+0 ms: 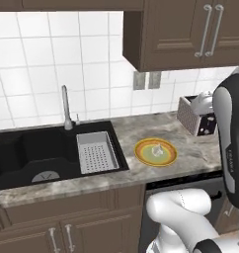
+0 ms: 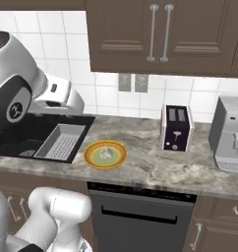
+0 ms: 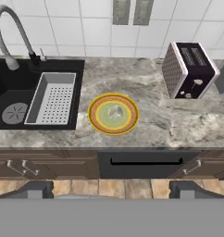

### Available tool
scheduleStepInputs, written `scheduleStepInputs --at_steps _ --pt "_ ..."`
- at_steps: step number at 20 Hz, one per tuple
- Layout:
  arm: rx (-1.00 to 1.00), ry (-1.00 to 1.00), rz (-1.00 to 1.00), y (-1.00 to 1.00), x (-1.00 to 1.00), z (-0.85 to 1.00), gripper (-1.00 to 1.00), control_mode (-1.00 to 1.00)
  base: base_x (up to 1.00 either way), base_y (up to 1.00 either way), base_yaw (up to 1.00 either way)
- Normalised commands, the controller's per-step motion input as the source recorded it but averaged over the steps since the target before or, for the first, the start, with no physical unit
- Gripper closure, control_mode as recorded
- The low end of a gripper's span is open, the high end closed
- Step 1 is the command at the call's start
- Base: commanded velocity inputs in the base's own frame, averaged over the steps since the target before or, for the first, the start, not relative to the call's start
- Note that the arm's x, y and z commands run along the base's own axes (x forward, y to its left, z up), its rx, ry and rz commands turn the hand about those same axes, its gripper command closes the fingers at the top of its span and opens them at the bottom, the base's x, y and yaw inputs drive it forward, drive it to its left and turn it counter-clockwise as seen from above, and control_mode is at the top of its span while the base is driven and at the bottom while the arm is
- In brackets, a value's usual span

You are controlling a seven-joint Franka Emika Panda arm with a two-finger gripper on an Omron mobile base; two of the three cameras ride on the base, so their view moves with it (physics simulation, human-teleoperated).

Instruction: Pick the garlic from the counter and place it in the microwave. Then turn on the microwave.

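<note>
The garlic [image 3: 115, 111] sat upright on the yellow plate [image 3: 96, 121], its point up, long axis roughly vertical, on the counter [image 3: 160, 120] between sink [image 3: 21, 88] and toaster [image 3: 188, 69]. The gripper [image 3: 111, 187] hung well above, fingers apart. A round bulb could roll off the plate if nudged off-centre

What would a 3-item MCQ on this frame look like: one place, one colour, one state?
1. The garlic lies:
A in the sink
B on the plate
C on the toaster

2. The plate's rim is:
A yellow-orange
B blue
C black

3. The pincer is:
A shut on the garlic
B open, holding nothing
C shut, empty

Key:
1 B: the bulb sits at the plate's middle on the counter.
2 A: an orange ring rims a pale green centre.
3 B: the tips stand wide apart, high above the counter.
</note>
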Motion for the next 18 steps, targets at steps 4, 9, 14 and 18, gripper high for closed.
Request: scheduleStepInputs --at_steps 4,9,14,18 --pt "0.00 0.00 0.00 0.00 0.00 0.00 -1.00 1.00 0.49 -0.49 0.09" --pt "0.00 0.00 0.00 0.00 0.00 0.00 -1.00 1.00 0.34 -0.20 0.12" --pt "0.00 0.00 0.06 0.03 0.01 -0.08 -1.00 -1.00 0.02 0.00 0.02" --pt "0.00 0.00 0.08 0.23 0.00 -0.26 -1.00 -1.00 0.00 0.00 0.00"
